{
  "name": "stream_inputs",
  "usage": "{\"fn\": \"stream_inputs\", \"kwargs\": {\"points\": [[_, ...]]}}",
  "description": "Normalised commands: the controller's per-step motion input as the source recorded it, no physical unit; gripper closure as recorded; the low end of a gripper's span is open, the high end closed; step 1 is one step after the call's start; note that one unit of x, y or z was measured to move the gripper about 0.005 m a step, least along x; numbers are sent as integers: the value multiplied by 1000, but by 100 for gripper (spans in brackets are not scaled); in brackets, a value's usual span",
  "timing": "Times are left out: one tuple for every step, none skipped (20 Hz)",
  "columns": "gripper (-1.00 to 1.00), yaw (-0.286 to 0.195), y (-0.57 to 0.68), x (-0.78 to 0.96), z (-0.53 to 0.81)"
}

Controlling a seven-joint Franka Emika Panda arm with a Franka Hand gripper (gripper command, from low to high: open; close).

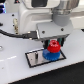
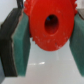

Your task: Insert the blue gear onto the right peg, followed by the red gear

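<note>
Your fingers (image 2: pixel 19 47) are clamping red gear (image 2: pixel 51 24) from both sides. In exterior view you're holding red gear (image 1: pixel 53 47) directly over blue gear (image 1: pixel 50 55), which is sitting on silvery base plate (image 1: pixel 35 59) on white worktop (image 1: pixel 20 72); contact unclear.

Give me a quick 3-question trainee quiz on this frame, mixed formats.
1. True or false: the gripper has its fingers shut on the red gear.
2. Multiple choice: in the exterior view, the blue gear is
A. beside the base plate
B. on the base plate, under the red gear
C. in the fingers
3. Fill in: the gear with its centre hole facing the wrist view is ____.

Key: 1 true; 2 B; 3 red
</note>
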Motion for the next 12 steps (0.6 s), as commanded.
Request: {"fn": "stream_inputs", "kwargs": {"points": [[100,0,-127,160,-343],[100,0,-63,0,309],[100,0,-31,0,394],[100,0,-43,0,483],[100,0,-71,0,451],[100,0,-97,0,349],[100,0,-109,0,229],[100,0,-140,169,-366],[100,0,-129,143,-369],[100,0,-93,148,-310],[100,0,-51,170,-185],[100,0,-46,173,-85]]}}
